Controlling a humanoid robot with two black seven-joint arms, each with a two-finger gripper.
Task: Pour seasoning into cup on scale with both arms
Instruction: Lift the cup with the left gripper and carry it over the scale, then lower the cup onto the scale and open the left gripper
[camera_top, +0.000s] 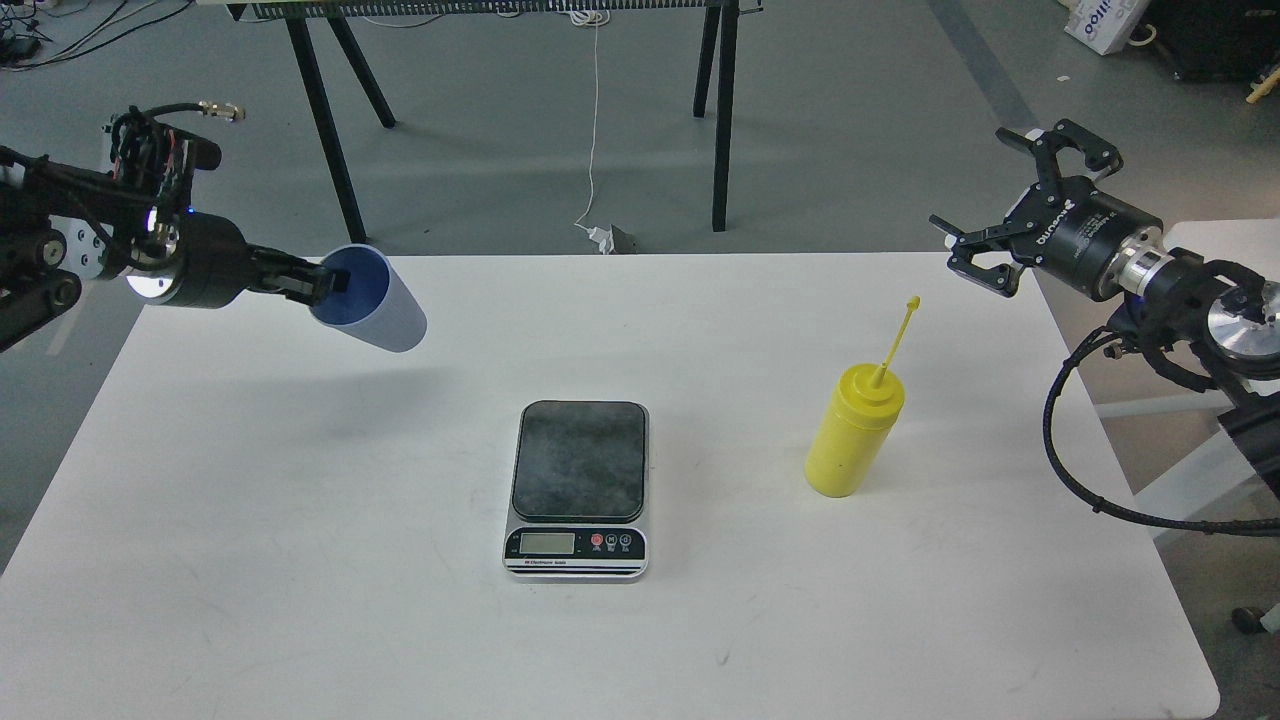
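With the left claw (325, 285) clamped on the cup's (370, 298) rim, holding it tilted at ten o'clock from the bare scale (578, 487), it may topple when set down; right claw (1005, 215) open, behind and to the right of the seasoning (852, 432) at three o'clock.

The left gripper (335, 283) reaches into the mouth of the cup (368, 299), so its fingertips are partly hidden by the rim and the grip cannot be made out clearly. Both arms are cut off by the picture's side edges. The scale (578, 488) has an LCD too small to read. The table (300, 560) is cut off at the bottom edge.
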